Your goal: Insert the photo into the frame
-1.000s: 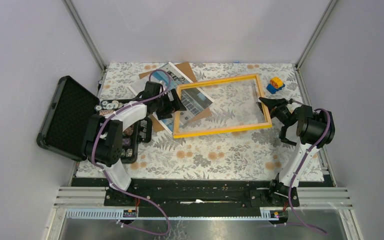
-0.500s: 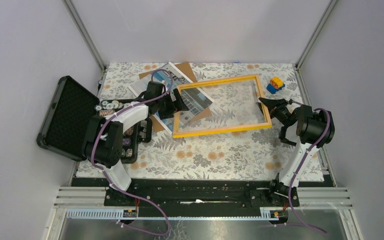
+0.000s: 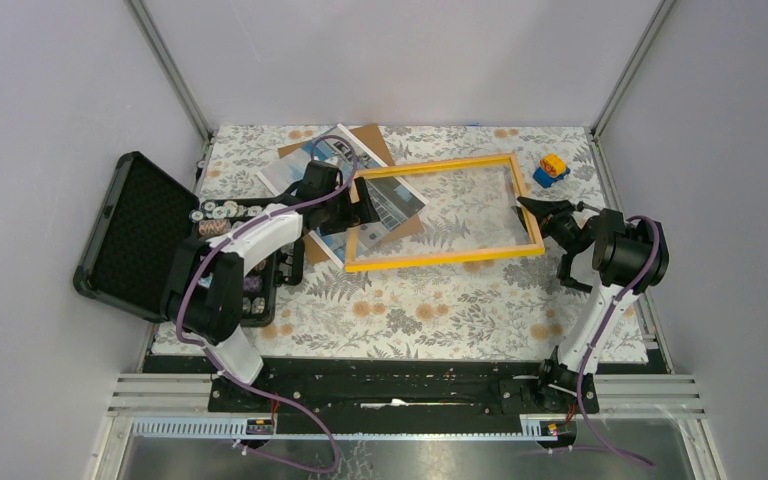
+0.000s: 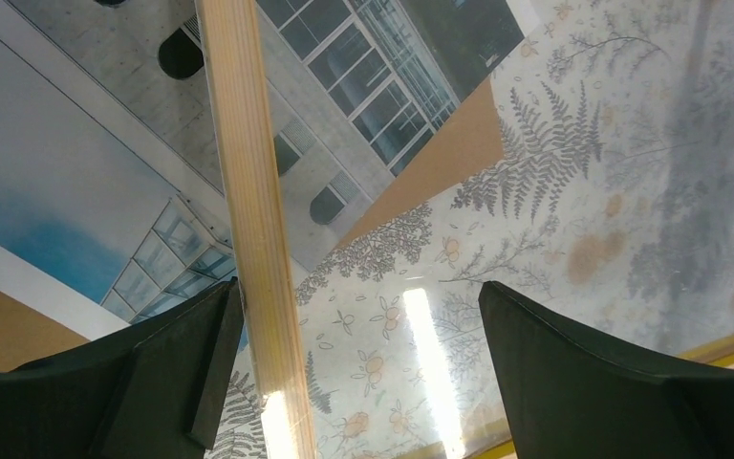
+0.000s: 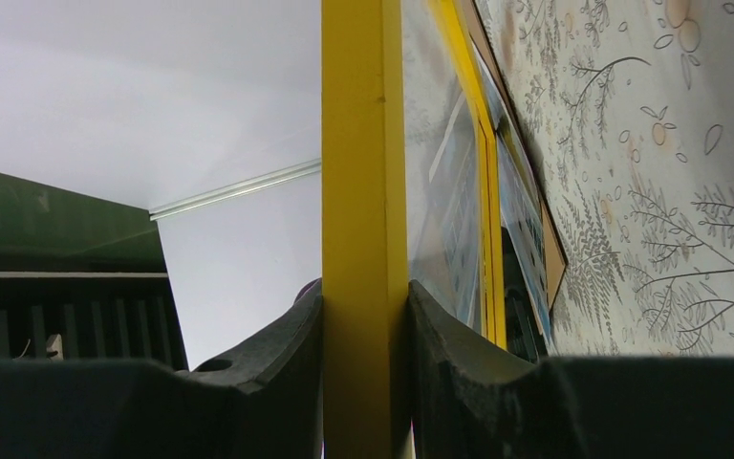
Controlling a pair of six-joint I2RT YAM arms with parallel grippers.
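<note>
— On the table (image 3: 410, 310), item one: how is the frame (image 3: 445, 259) held?
— Its right rail is clamped between the partly closed fingers of the right gripper (image 5: 364, 316). Its left rail is straddled by the left gripper (image 4: 361, 306), which is spread wide with nothing gripped.
— Item two, the photo (image 3: 305, 158)?
— It is laid askew on the brown backing sheet (image 3: 372, 140), one corner under the pane. Step judged: aligning the frame. Squaring frame with photo is required next.

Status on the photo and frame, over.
Right gripper shut on frame, right bar. Left gripper open, straddling left bar. Photo skewed, partly under frame, on backing board.
</note>
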